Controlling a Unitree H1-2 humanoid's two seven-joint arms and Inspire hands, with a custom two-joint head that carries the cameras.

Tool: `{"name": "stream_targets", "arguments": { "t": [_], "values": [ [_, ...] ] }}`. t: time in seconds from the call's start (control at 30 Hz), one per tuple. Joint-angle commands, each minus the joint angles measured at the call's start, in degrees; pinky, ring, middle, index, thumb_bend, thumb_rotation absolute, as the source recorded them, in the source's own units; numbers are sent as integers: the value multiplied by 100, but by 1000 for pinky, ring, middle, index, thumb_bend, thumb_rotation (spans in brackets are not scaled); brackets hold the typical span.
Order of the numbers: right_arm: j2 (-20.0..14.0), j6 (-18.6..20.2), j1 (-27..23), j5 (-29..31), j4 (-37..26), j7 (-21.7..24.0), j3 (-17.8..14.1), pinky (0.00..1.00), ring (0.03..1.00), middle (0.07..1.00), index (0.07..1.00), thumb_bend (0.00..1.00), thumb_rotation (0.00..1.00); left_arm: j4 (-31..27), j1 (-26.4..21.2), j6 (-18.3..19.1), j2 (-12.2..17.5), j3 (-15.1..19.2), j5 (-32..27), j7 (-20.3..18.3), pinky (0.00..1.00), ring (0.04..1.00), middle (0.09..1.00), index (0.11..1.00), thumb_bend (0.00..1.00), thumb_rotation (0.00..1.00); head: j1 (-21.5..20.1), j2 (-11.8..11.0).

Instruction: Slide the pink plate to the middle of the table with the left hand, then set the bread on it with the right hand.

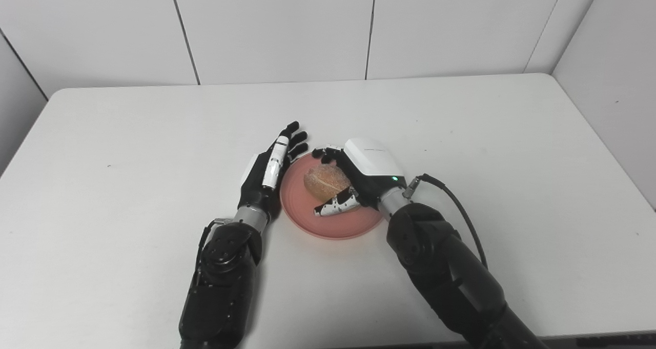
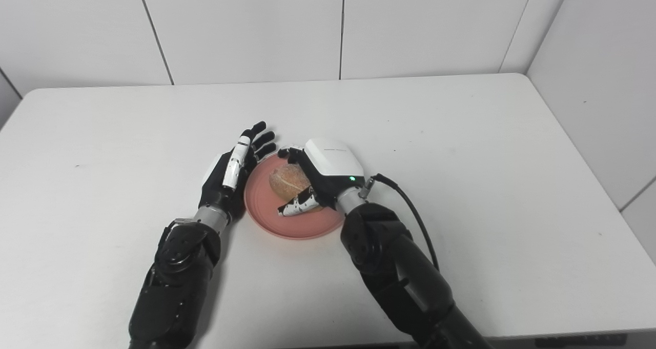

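Note:
A pink plate point(image 1: 328, 224) lies near the middle of the white table. A round brown bread roll point(image 1: 325, 179) rests on it. My right hand point(image 1: 366, 167) is cupped over the roll from the right, with its fingers curled round the far side and its thumb point(image 1: 335, 205) against the near side. My left hand point(image 1: 269, 172) is open with its fingers straight. It stands on edge against the plate's left rim. The same scene shows in the right eye view, with the plate point(image 2: 292, 227) and the roll point(image 2: 287, 179).
The table point(image 1: 487, 134) is bordered by white wall panels at the back and right. A black cable point(image 1: 461, 210) runs from my right wrist along the forearm. The table's front edge is close under both arms.

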Motion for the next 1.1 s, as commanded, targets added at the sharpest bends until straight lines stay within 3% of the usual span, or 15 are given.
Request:
{"name": "stream_targets", "arguments": {
  "t": [0.0, 0.2, 0.47, 0.67, 0.9, 1.07],
  "values": [
    [-7, -201, -136, -104, -248, -185, -49, 668, 786, 837, 842, 823, 312, 42, -6, 216, -11, -122, 71, -130, 892, 911, 911, 899, 314, 1000, 6, 9],
    [22, -152, -110, -227, -343, -220, -47, 749, 839, 870, 875, 862, 387, 86, -25, 191, -6, -135, 82, -115, 894, 900, 898, 888, 308, 1000, 3, -4],
    [-25, -189, -104, -329, -540, -127, -38, 747, 834, 864, 868, 868, 424, 70, -27, 236, -17, -130, 64, -96, 916, 906, 901, 889, 303, 1000, -46, -29],
    [-192, -137, -122, -561, -1144, 264, -16, 734, 821, 862, 887, 859, 465, 59, -19, 290, -28, -101, -4, -119, 904, 904, 909, 909, 309, 1000, -74, -42],
    [-305, -41, -78, -888, -1855, 502, -276, 702, 795, 834, 857, 877, 462, 36, 11, 273, -58, -52, -62, -112, 902, 918, 923, 917, 326, 1000, -119, -50],
    [-323, 25, 24, -914, -2120, 550, -739, 661, 781, 831, 850, 880, 467, -22, 36, 349, -105, -26, 1, -42, 873, 878, 895, 887, 342, 1000, -139, -45]
  ]
}}
